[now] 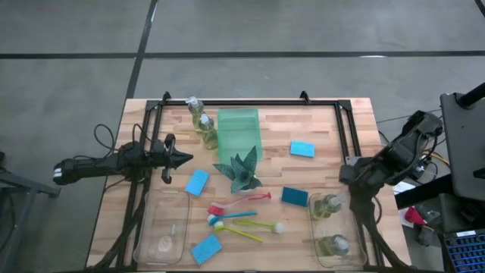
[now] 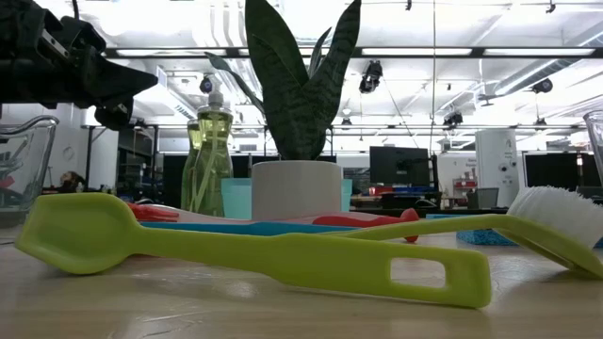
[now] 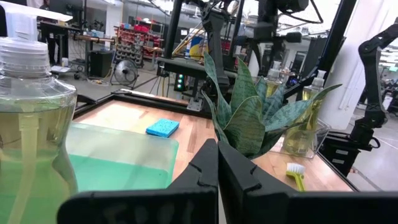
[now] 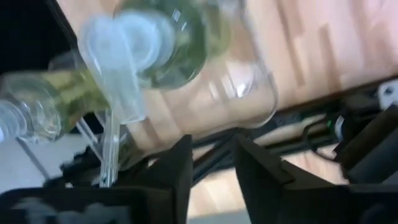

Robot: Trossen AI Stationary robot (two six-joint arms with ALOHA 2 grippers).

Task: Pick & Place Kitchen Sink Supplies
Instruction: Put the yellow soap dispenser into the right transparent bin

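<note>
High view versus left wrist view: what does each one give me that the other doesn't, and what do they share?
Only the high view shows the empty left-side bin, the red brush and all four sponges. Only the left wrist view shows a soap bottle close up beside the shut left hand. Both show the right arm, the two soap bottles in the right-side bin, the plant, green tray and one blue sponge.

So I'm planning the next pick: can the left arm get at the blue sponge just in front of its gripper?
Probably yes: the left gripper, shut, is raised near the blue sponge with bare table between them.
</note>
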